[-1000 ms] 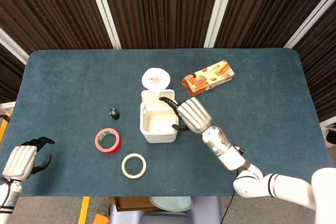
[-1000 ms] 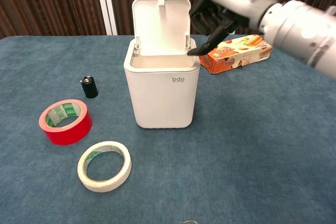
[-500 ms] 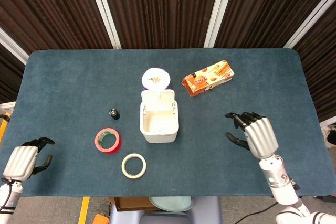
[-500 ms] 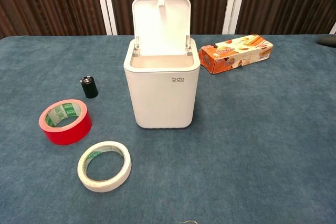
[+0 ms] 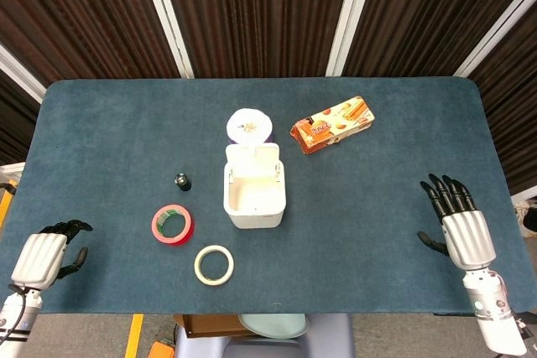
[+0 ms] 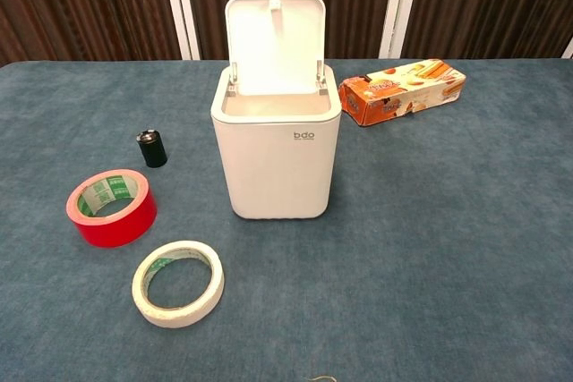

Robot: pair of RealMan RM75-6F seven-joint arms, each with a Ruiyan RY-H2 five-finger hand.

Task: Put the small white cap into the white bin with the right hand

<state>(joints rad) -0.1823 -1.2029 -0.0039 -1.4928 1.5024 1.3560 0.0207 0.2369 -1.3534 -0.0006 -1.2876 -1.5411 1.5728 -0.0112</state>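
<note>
Near the right edge of the tabletop [image 5: 101,115], my right hand [image 5: 460,224] hovers with fingers spread, holding nothing, well apart from the white bin [image 5: 254,186]. My left hand [image 5: 46,255] rests at the near-left corner with fingers curled in; I see nothing in it. The bin stands at the middle of the tabletop with its lid [image 6: 274,42] tipped up and back, the mouth open. I cannot find the small white cap on the tabletop in either view, and I cannot make it out inside the bin, so I judge it is probably already in there, though I cannot confirm it. If so, the step in hand is only to park the right arm; doing that well means keeping it low and outboard, away from the upright lid. Other things: a white-lidded round tub just behind the bin, an orange snack box [image 5: 332,124] toward the far right, a small black cylinder [image 5: 182,180], a red tape roll [image 5: 172,224] and a cream tape roll [image 5: 214,264] to the left and near side. None lies between the right hand and the bin.
</note>
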